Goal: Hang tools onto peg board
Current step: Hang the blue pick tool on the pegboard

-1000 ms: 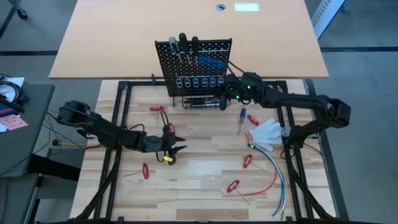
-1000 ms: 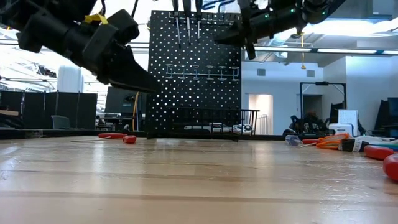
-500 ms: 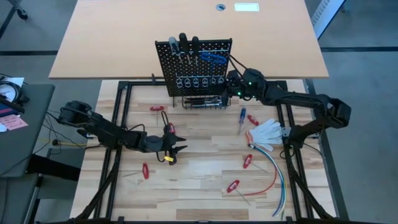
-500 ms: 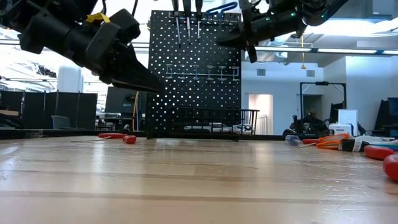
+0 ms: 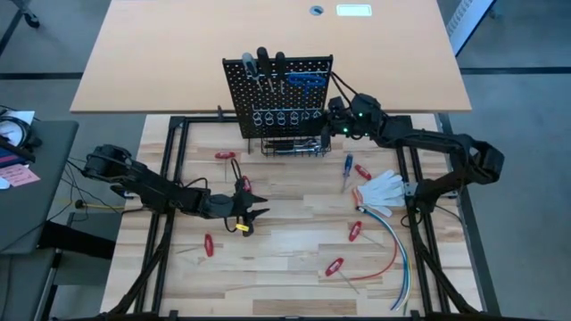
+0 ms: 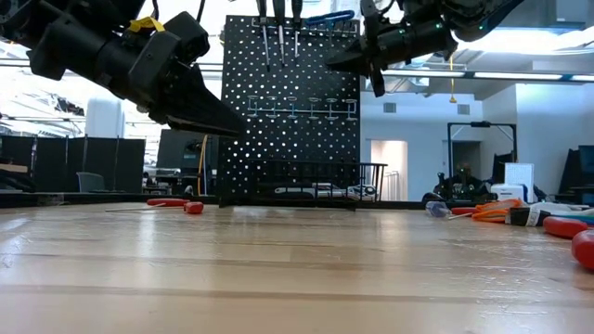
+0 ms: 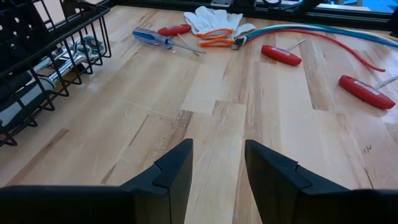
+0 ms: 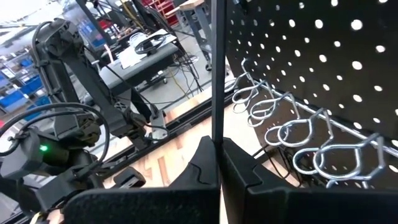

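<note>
Since the frame a second ago, we see the right gripper (image 5: 334, 112) lifted beside the peg board (image 5: 281, 89), clamped on the blue T-handle hex key (image 5: 303, 82), left gripper (image 5: 248, 207) unmoved over the table, half open, empty.

Your peg board (image 5: 278, 85) stands upright at the table's 12 o'clock: a black perforated panel with a row of ring holders (image 5: 281, 117) and a wire basket (image 5: 290, 147) at its base, silver tools lying in it. Three screwdrivers (image 5: 263, 64) hang along its top, a blue T-handle key (image 5: 303, 82) beside them toward 3 o'clock. On the tabletop you have a blue screwdriver (image 5: 347, 168) toward 2 o'clock, and red-handled tools (image 5: 355, 231) scattered from 3 to 5 o'clock, at 7 and at 10.
</note>
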`<state>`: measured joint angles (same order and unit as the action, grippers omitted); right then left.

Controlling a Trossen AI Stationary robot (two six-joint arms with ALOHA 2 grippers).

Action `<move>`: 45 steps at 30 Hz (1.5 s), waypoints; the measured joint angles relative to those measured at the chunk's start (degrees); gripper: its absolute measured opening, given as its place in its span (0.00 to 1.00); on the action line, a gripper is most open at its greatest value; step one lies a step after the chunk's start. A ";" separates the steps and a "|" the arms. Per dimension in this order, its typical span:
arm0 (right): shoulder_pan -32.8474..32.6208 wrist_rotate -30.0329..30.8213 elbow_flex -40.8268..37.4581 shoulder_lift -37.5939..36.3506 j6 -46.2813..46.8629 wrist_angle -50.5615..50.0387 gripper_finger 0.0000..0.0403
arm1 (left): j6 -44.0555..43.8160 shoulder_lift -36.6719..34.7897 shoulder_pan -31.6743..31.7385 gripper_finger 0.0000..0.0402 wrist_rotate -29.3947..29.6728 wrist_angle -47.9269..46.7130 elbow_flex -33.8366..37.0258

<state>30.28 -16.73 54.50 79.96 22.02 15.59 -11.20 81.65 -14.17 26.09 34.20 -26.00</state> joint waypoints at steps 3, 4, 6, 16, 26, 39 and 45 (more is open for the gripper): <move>0.60 -0.15 0.00 0.00 0.43 0.00 0.00 | 0.00 0.00 0.00 0.35 0.00 0.05 0.00; 0.85 -0.25 0.00 0.00 0.52 -0.05 0.00 | 0.00 0.00 0.00 0.35 0.00 0.12 0.00; 1.42 -0.36 0.00 0.00 0.70 -0.39 0.00 | 0.00 0.00 0.00 0.35 0.00 0.17 0.00; 3.24 -3.13 -0.02 0.00 2.39 -0.57 0.00 | 0.00 0.00 0.02 0.35 -0.06 0.09 0.00; 2.59 -4.81 -0.02 0.00 6.57 0.85 0.01 | 0.00 0.00 0.02 0.35 -0.26 0.04 0.00; 1.27 -6.11 -0.02 -0.09 14.32 2.05 0.01 | 0.02 0.00 0.02 0.35 -0.27 0.00 0.00; 1.21 -6.56 -0.09 -0.09 15.95 4.83 0.01 | 0.02 0.00 0.02 0.35 -0.27 0.00 0.00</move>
<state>31.48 -23.29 54.41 79.88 37.97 20.43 -11.18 81.65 -14.15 25.81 34.20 -26.00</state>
